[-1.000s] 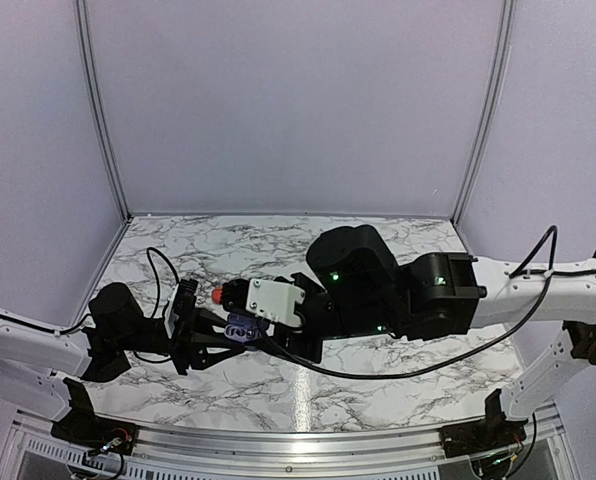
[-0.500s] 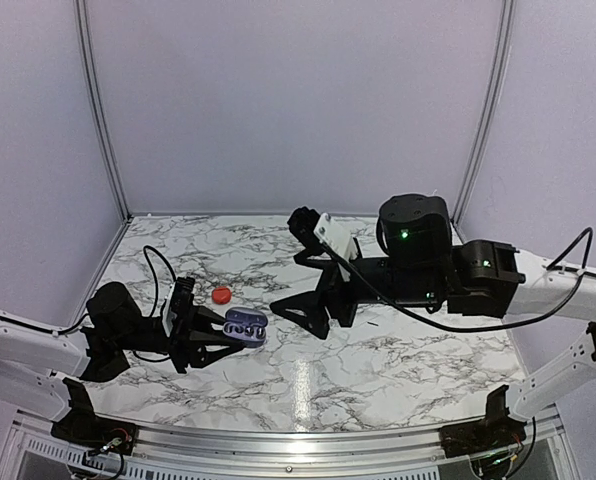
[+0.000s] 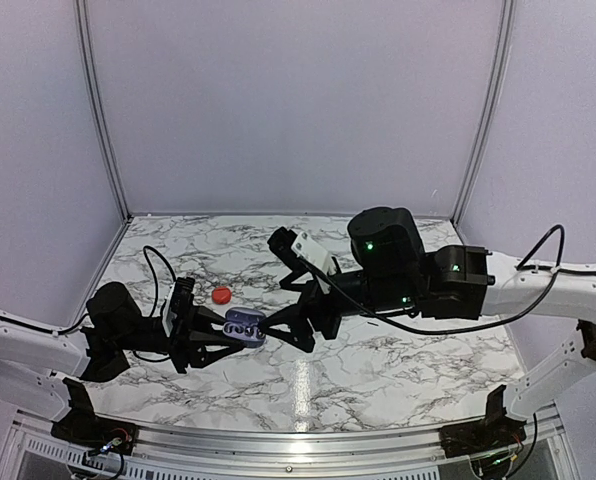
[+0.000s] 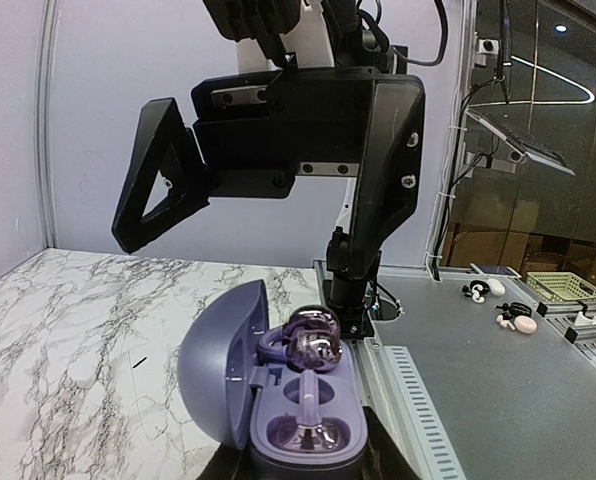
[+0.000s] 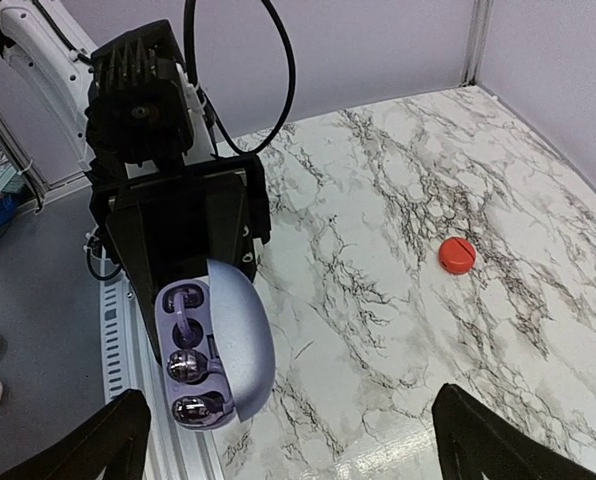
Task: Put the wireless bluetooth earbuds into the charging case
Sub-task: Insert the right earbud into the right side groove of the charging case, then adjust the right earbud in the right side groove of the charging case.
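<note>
My left gripper (image 3: 240,329) is shut on the open purple charging case (image 3: 245,324), holding it above the marble table (image 3: 378,370). In the left wrist view the lid (image 4: 221,362) stands to the left of the base (image 4: 350,400). One glossy silvery-purple earbud (image 4: 309,436) lies seated in the near pocket. The other earbud (image 4: 321,341) rests at the far end and stands higher. In the right wrist view the case (image 5: 218,345) shows both earbuds (image 5: 186,367). My right gripper (image 3: 283,333) is open and empty just right of the case, and its fingers (image 4: 386,150) point towards it from the right.
A small red round thing (image 3: 221,295) with a slit lies on the marble behind the case, also seen at the right in the right wrist view (image 5: 457,254). Purple walls enclose the table. Beyond the near edge run a metal rail (image 4: 418,400) and a grey bench.
My right gripper opened and drew back to the right from the case, then returned close to it, still open. The left gripper and case have stayed still.
</note>
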Controlling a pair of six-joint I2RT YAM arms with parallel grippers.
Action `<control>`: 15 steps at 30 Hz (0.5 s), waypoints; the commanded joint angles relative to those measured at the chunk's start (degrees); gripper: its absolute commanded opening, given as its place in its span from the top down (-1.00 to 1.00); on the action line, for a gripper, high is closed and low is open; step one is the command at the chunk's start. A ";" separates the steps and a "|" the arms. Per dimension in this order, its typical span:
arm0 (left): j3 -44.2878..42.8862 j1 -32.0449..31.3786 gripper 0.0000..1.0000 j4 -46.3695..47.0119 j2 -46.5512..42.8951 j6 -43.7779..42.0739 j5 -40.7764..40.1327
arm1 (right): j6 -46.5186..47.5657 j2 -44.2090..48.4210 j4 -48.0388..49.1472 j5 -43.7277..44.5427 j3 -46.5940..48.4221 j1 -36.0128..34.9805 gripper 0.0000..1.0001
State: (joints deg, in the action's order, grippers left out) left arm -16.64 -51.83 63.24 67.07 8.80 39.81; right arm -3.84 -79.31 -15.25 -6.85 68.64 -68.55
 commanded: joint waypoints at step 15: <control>-0.41 0.11 1.00 2.79 -1.83 -0.57 -0.53 | -1.61 -1.85 2.15 -2.06 -1.26 0.79 -0.97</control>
State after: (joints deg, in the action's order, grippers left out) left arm -16.64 -51.83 63.26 66.65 8.62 39.53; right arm -4.64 -80.68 -14.68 -8.58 68.14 -68.23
